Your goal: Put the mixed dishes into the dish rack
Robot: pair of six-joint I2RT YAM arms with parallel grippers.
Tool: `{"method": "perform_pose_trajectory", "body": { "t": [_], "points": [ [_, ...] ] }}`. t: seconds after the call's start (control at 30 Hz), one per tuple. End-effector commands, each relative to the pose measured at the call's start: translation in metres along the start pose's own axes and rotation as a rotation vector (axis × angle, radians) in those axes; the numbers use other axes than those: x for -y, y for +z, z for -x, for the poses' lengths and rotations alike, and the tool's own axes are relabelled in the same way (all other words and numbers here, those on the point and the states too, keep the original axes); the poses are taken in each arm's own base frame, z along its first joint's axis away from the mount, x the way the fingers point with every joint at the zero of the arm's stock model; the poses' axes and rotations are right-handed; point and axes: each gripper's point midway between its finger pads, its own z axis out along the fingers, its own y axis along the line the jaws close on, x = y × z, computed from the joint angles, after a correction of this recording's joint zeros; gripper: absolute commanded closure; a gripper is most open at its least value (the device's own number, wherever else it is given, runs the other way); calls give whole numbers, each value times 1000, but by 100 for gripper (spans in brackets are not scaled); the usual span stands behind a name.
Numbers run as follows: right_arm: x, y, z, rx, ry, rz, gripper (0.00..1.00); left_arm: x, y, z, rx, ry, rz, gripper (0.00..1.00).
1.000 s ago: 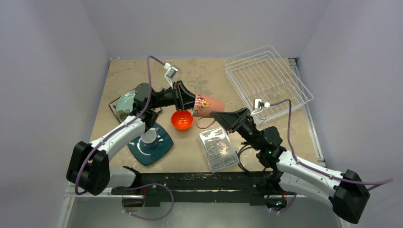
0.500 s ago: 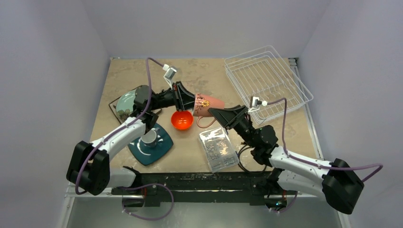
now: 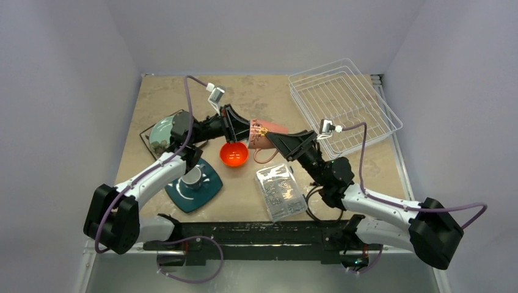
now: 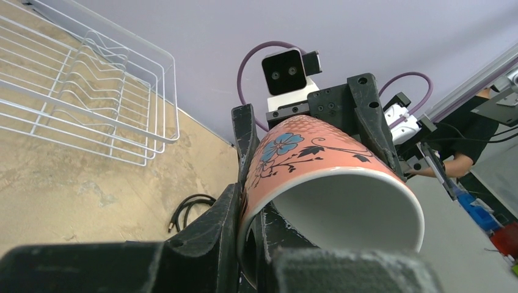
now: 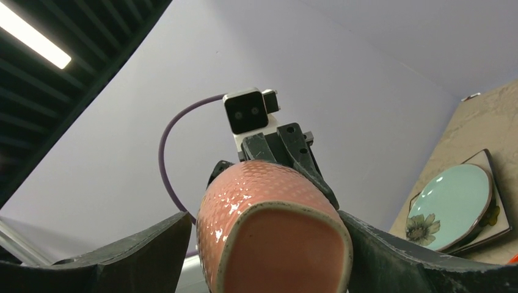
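Observation:
The pink cup (image 3: 267, 132) hangs on its side in the air above the table's middle. My left gripper (image 3: 247, 130) is shut on its rim, one finger inside and one outside (image 4: 247, 221). The cup's base (image 5: 278, 238) sits between the spread fingers of my right gripper (image 3: 280, 139), which is open; a gap shows beside its left finger (image 5: 153, 250). Below lie the orange bowl (image 3: 234, 154), the small grey mug (image 3: 193, 176) on the dark teal square plate (image 3: 204, 191), and the pale green plate (image 3: 162, 130) on a square plate. The white dish rack (image 3: 344, 104) stands far right, holding nothing.
A clear plastic box of small parts (image 3: 281, 191) lies near the front, right of centre. A coiled black cable (image 3: 311, 198) lies beside it, under my right arm. The stacked plates also show in the right wrist view (image 5: 453, 204), and the rack in the left wrist view (image 4: 91, 91).
My right gripper has reached left and up until its fingers enclose the cup's base, and they have narrowed slightly. The left arm holds the cup nearly still.

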Motion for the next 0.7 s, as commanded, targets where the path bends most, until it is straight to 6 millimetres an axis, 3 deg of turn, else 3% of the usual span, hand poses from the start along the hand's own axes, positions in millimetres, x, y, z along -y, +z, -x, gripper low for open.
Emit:
{"method": "perform_pose_trajectory", "body": {
  "t": [0.0, 0.03, 0.13, 0.17, 0.2, 0.33, 0.4, 0.47, 0.5, 0.67],
  "points": [
    [-36, 10, 13, 41, -7, 114, 18, 26, -1, 22, 79, 107, -61, 100],
    [-36, 10, 13, 39, -1, 116, 24, 27, -1, 22, 81, 109, -62, 100],
    [-35, 9, 13, 39, -1, 114, 57, 25, 0, 22, 77, 107, -46, 100],
    [-35, 9, 11, 31, -8, 111, 75, 23, 0, 22, 71, 103, -34, 100],
    [-30, 9, 10, 21, -16, 88, 99, 21, 0, 22, 57, 99, -15, 100],
    [-16, -7, 23, 50, -119, -45, 100, -10, -11, 20, 16, 172, 257, 50],
    [5, -21, 41, 90, -203, -236, 100, -33, -28, 24, 21, 214, 464, 31],
    [28, -45, 66, 168, -247, -451, 100, -50, -44, 27, 20, 236, 618, 25],
    [30, -58, 84, 230, -285, -519, 100, -53, -48, 29, 20, 249, 649, 24],
    [30, -107, 134, 297, -554, -802, 100, -87, -84, 34, 43, 226, 930, 21]
  ]
}}
